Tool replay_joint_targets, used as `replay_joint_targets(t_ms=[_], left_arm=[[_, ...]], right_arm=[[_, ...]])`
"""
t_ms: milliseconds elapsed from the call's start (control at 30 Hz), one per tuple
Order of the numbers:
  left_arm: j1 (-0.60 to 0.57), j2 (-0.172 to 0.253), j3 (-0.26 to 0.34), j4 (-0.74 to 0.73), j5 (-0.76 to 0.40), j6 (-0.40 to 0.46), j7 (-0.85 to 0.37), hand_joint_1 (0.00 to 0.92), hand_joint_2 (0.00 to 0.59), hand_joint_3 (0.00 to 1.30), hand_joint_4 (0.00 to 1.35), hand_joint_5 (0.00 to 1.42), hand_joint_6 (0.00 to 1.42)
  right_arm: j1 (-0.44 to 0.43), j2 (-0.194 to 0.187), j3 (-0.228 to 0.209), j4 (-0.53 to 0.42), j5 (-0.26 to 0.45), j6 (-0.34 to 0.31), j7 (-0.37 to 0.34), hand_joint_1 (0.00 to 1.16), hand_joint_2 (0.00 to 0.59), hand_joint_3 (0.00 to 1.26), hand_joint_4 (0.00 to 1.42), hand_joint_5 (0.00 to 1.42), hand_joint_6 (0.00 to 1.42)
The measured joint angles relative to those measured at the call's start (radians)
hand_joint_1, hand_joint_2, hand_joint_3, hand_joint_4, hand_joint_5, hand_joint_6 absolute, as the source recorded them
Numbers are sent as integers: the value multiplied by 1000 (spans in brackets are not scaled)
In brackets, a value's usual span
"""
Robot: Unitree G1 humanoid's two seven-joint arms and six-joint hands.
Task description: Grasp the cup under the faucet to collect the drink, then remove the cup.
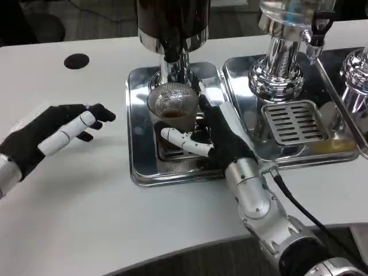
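Observation:
A clear plastic cup (pixel 171 103) stands on the silver tray (pixel 138 144) right under the faucet (pixel 171 54) of the dark drink dispenser (pixel 172 23). A little brown drink lies in the cup's bottom. My right hand (pixel 215 135) is open around the cup from the right, with its thumb across the cup's lower front and its fingers (pixel 202 98) up along the right side. My left hand (pixel 54 135) hovers over the white table far left of the tray, holding nothing, its fingers apart and pointing right.
A second dispenser (pixel 284 52) stands on its own tray to the right, with a slotted drip grate (pixel 293 121) in front. A third chrome base (pixel 356 75) shows at the right edge. A black round spot (pixel 76 60) marks the table at the back left.

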Motion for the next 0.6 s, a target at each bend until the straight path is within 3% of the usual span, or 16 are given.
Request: replay_joint_targets(t_ms=[300, 433, 600], left_arm=[[44, -13, -10, -3, 9, 24, -10, 0, 149, 430, 276, 262, 388], [44, -13, -14, -2, 10, 33, -22, 0, 150, 433, 291, 270, 388], [44, -13, -15, -1, 10, 36, -31, 0, 156, 434, 315, 294, 389]], right_arm=[[0, 7, 27, 0, -31, 0, -85, 689, 161, 5, 10, 248, 570], [0, 8, 34, -2, -34, -2, -120, 690, 152, 141, 181, 429, 793], [1, 8, 46, -2, -46, -7, -143, 710, 157, 220, 269, 502, 877]])
